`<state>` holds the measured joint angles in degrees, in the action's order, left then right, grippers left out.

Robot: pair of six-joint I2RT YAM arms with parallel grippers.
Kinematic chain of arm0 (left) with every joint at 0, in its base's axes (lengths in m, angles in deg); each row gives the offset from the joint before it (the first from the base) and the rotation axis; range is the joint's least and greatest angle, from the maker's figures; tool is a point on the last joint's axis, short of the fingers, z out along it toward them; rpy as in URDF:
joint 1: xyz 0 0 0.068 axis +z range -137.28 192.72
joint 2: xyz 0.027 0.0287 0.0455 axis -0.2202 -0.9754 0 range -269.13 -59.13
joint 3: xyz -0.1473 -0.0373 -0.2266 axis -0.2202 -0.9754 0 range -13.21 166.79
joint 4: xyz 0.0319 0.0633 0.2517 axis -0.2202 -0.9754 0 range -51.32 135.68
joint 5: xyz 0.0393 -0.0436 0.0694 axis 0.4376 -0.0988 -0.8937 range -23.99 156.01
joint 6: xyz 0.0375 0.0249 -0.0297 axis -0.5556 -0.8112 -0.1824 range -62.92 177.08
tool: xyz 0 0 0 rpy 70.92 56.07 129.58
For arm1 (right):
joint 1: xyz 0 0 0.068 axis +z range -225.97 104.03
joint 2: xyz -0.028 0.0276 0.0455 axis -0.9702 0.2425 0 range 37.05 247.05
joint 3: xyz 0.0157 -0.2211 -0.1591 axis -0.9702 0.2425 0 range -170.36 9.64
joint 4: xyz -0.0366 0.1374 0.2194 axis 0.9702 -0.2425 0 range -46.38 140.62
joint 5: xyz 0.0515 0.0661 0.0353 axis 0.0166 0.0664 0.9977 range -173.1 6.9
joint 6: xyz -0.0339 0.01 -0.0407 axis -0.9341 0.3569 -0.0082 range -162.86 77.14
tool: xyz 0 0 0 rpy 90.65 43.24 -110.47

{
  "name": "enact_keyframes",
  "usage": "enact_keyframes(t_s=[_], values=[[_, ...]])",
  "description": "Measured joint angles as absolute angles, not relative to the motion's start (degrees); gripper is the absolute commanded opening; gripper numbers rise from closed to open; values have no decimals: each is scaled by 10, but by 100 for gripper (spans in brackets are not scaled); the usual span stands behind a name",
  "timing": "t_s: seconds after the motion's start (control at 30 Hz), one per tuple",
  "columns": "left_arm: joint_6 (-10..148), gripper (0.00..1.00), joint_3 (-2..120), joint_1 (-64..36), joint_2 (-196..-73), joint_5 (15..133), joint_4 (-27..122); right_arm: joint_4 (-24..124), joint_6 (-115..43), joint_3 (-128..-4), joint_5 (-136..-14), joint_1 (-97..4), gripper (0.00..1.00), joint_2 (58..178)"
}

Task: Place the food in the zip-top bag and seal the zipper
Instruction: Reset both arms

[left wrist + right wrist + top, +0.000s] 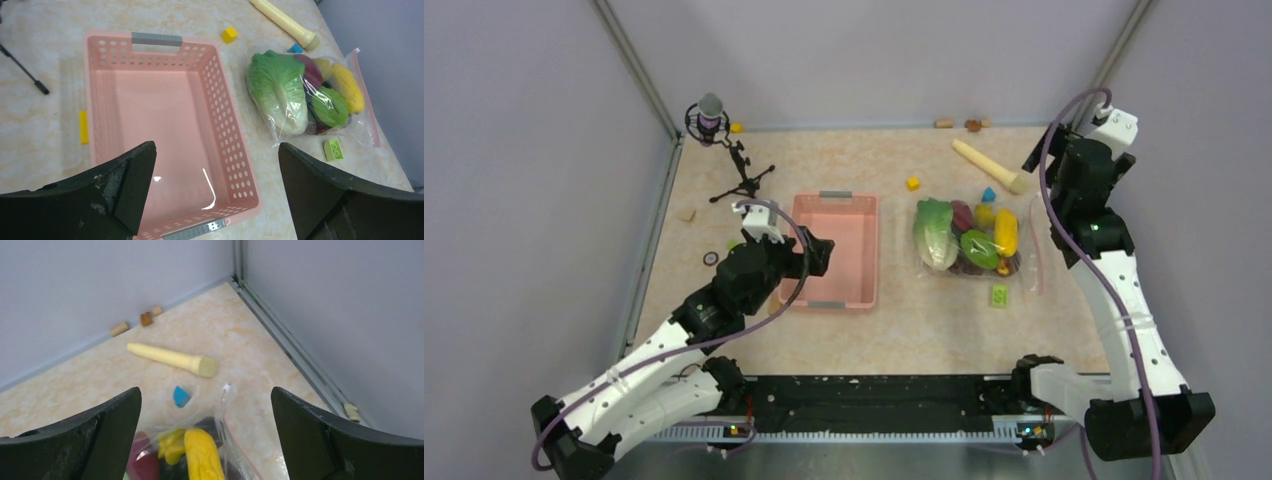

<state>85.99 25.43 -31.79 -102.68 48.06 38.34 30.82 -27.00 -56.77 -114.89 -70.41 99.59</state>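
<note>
Right gripper (205, 400), marbled table (75, 375), grey walls (75, 280)

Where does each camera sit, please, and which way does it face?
Top external: above and behind the bases, looking down on the table; both arms show.
Left wrist: on the left arm, looking down into the pink basket; the open left gripper frames it.
Right wrist: on the right arm, facing the far right corner; the open right gripper shows.
Shared: both wrist views catch the zip-top bag and rolling pin.

Pink perforated basket (873, 250) at the centre of the table (924, 335); beige rolling pin (990, 166) near its back right corner.
</note>
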Motion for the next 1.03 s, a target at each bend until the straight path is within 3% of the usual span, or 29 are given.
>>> enact_keyframes(t_s=[0.43,0.73,1.03], values=[[925,97,297,-318,-944,313,176,263,-321,-569,-986,-704,99,983],[973,97,297,-318,-934,175,104,249,-323,-569,-1000,-704,99,931],[988,97,297,-318,-923,146,87,266,-323,-556,-995,-704,99,903]])
